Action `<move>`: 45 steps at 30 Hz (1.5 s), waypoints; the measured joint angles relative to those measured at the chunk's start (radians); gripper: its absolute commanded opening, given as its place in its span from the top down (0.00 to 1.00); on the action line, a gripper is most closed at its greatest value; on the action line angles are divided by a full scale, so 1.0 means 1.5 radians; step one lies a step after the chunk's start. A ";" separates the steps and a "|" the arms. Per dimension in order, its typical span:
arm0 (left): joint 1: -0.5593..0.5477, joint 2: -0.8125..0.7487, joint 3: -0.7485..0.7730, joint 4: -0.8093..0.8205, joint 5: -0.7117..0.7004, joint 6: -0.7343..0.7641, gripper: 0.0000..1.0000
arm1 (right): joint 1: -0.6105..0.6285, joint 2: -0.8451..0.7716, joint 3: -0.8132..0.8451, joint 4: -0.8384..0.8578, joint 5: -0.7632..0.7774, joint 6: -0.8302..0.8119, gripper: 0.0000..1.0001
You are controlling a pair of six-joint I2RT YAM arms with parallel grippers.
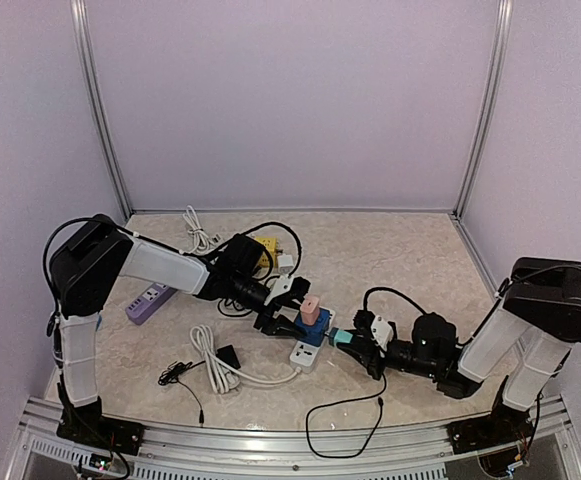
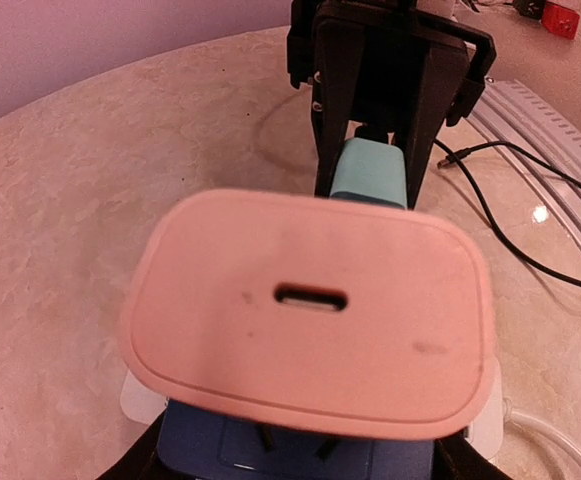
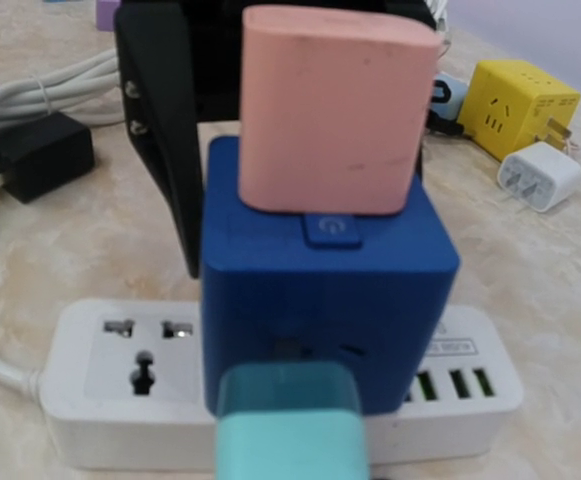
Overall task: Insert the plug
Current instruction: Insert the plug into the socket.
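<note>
A blue cube socket (image 1: 313, 331) (image 3: 330, 300) stands on a white power strip (image 1: 305, 355) (image 3: 120, 370), with a pink charger (image 1: 311, 308) (image 2: 305, 310) plugged into its top. My left gripper (image 1: 305, 322) (image 2: 295, 465) is shut on the cube, one dark finger on each side. My right gripper (image 1: 355, 342) (image 2: 370, 150) is shut on the teal plug (image 1: 341, 338) (image 3: 290, 425), held level against the cube's side face. A metal prong shows at the slots in that face, with a thin gap between plug and cube.
A yellow cube socket (image 1: 266, 247) (image 3: 523, 100) and a white charger (image 3: 540, 175) lie behind. To the left are a black adapter (image 1: 229, 356) (image 3: 35, 155), white cables (image 1: 208, 345) and a purple strip (image 1: 148, 300). A black cable (image 1: 345, 420) loops near the front rail.
</note>
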State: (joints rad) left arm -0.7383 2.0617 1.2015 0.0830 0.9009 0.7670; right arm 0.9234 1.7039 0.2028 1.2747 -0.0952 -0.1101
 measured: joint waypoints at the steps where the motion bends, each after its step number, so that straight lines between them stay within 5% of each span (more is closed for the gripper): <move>1: 0.000 0.000 0.000 -0.001 0.000 0.000 1.00 | -0.002 0.000 0.000 0.000 -0.003 0.000 1.00; 45: 0.033 0.032 0.013 0.053 0.037 -0.027 1.00 | -0.070 0.070 0.121 -0.071 -0.115 0.010 1.00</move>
State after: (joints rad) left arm -0.6888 2.1098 1.2205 0.1627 0.9569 0.7269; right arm 0.8188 1.8084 0.3847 1.1687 -0.2684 -0.0948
